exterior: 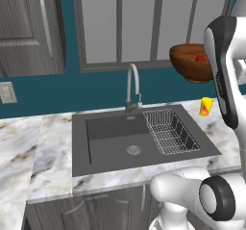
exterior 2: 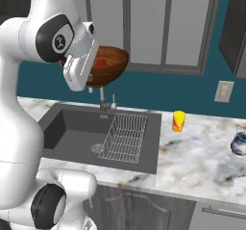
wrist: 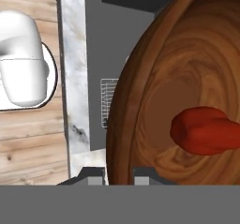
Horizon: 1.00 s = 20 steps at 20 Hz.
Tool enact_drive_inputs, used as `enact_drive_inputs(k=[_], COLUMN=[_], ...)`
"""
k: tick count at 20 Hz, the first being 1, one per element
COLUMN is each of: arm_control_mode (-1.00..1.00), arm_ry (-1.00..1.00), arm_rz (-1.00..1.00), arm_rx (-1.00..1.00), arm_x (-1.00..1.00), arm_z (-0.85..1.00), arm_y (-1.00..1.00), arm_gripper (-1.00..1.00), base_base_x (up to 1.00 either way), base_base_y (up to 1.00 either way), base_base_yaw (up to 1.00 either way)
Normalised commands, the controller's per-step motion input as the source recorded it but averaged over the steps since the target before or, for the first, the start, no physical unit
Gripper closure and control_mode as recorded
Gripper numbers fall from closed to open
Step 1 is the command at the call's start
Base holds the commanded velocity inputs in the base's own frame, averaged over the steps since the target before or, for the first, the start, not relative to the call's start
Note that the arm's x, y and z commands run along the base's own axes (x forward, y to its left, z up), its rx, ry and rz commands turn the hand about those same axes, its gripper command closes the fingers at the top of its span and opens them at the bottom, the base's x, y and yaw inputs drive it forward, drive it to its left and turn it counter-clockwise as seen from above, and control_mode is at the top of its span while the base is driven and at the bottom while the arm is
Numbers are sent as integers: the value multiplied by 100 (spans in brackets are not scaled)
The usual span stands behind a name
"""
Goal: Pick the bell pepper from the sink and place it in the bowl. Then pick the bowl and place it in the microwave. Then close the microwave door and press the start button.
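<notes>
Reddish-brown wood grain marks the bowl (exterior: 192, 63), which is raised in the air well above the sink (exterior: 120, 142), level with the window panes behind it. The bell pepper (wrist: 206, 130) lies inside the bowl, bright red, resting against the inner wall; in the left base view it shows as a small red patch at the bowl's far side beside the arm. The gripper (wrist: 119, 175) pinches the bowl's rim: in the hand view one dark tip stands outside the wall and the other inside, with the rim between them. In the right base view the white hand covers the bowl's left part, and the bowl tilts slightly, its mouth turned toward the camera.

The sink is a dark grey basin set in the marbled table (exterior: 29, 147). A round steel drain (exterior: 133, 150) sits in its floor, and a wire rack (exterior: 169, 130) occupies the basin's right portion. A curved steel faucet (exterior: 134, 87) rises at the back edge of the sink. A small yellow object (exterior 2: 178, 121) stands upright on the table to the right of the sink, apart from the basin rim. A wall outlet (exterior 2: 224, 91) is fixed to the teal wall above the table. At the right edge of the right base view a glossy, partly cut-off item (exterior 2: 239, 142) rests on the table; its nature cannot be told.
</notes>
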Motion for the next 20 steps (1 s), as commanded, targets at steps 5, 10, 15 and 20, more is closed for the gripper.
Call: enact_drive_inputs(k=[5, 10, 15, 20], arm_control_mode=[100, 100, 100, 100], arm_ry=[0, 0, 0, 0], arm_rz=[0, 0, 0, 0], arm_rx=[0, 0, 0, 0], arm_x=[-8, 0, 0, 0], arm_z=[0, 0, 0, 0], arm_y=[0, 0, 0, 0], arm_gripper=[100, 100, 100, 100], base_base_x=[-3, -31, -51, -47], base_base_y=[0, 0, 0, 0], base_base_yaw=[0, 0, 0, 0])
